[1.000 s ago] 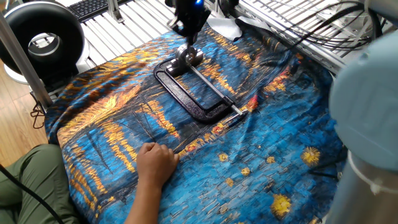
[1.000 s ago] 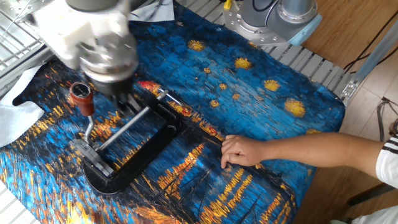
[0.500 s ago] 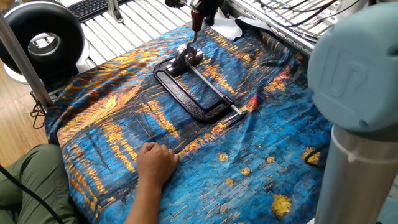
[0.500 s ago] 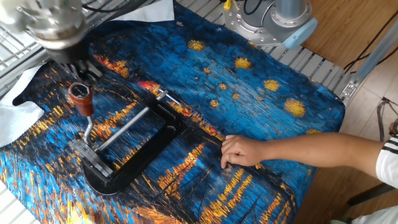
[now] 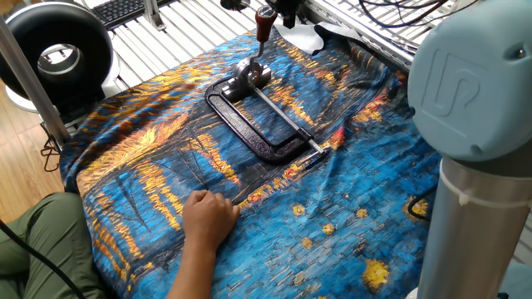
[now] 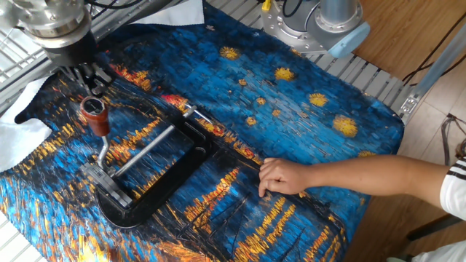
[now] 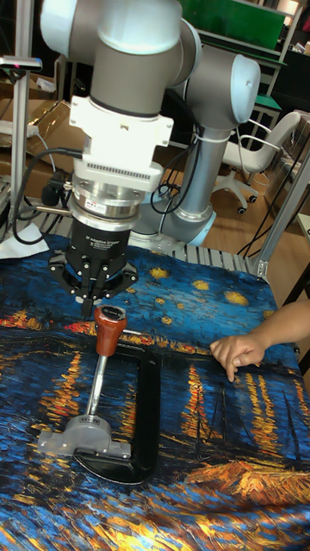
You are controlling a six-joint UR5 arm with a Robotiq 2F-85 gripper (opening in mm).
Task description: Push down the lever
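The lever (image 6: 97, 125) is a slim silver arm with a reddish-brown knob (image 7: 108, 326). It stands tilted upward from the screw end of a black clamp frame (image 6: 169, 183) that lies flat on the blue patterned cloth (image 6: 306, 124). In one fixed view the lever (image 5: 262, 29) rises at the far end of the clamp frame (image 5: 249, 137). My gripper (image 6: 85, 78) hangs just behind and slightly above the knob, fingers together, holding nothing. The tall fixed view shows my gripper (image 7: 96, 299) right over the knob's top, with contact unclear.
A person's hand (image 6: 282, 176) rests on the cloth near the clamp's closed side. A long silver rod (image 6: 145, 151) runs along the clamp. A white cloth (image 6: 16, 138) lies at the left edge. The robot base (image 6: 320, 25) stands at the far side, and a black round device (image 5: 54, 50) beside the table.
My gripper moved off the clamp's middle, back past the lever, and now hangs beside its knob. The lever, the clamp and the hand have not moved.
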